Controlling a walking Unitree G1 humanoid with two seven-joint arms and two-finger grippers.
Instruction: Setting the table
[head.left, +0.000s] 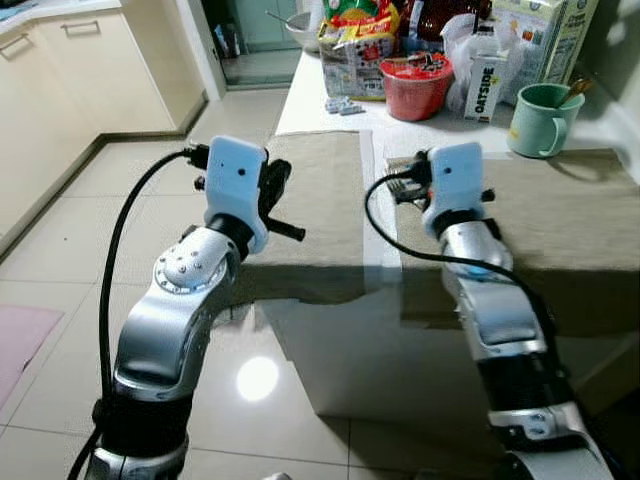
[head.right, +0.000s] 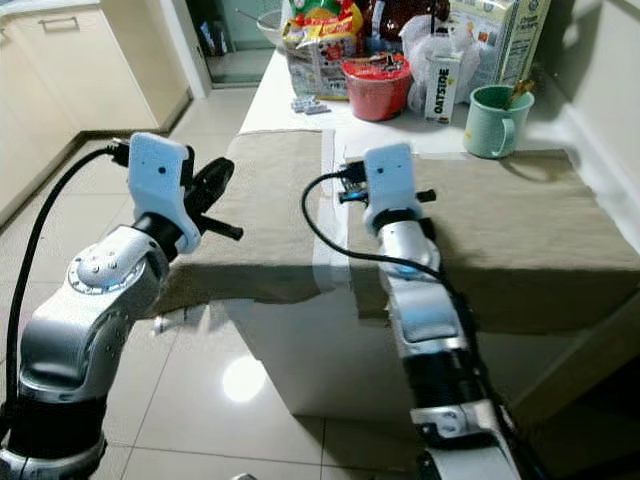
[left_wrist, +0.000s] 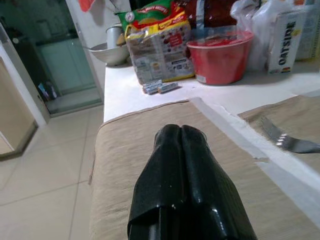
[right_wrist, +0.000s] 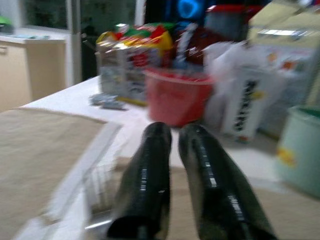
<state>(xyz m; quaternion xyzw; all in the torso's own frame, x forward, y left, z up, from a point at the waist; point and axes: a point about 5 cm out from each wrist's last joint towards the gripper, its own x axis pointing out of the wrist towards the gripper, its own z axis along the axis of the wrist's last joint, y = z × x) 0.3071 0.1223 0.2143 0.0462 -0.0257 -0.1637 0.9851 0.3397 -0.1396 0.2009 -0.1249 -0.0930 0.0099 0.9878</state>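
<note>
**Both arms over the placemats, fork lying on the right one**

A white table (head.left: 330, 100) carries two beige placemats side by side. The left placemat (head.left: 320, 190) hangs over the near edge; the right placemat (head.left: 560, 220) lies beside it with a strip of bare table between them.

The left gripper (left_wrist: 181, 137) hovers above the left placemat with its two black fingers clenched together and nothing between them. The right gripper (right_wrist: 172, 135) is held over the left side of the right placemat, its fingers a little apart and empty.

A fork (left_wrist: 287, 141) rests on the right placemat near that mat's left edge, below the right gripper, with its tines towards the far left of the table.

At the back of the table stand a red bowl (head.left: 416, 85), a small carton (head.left: 483, 88), a green mug (head.left: 541, 120) and a bag of bread (left_wrist: 160, 47). Cream cabinets (head.left: 60, 90) line the tiled floor (head.left: 60, 260) on the left.
</note>
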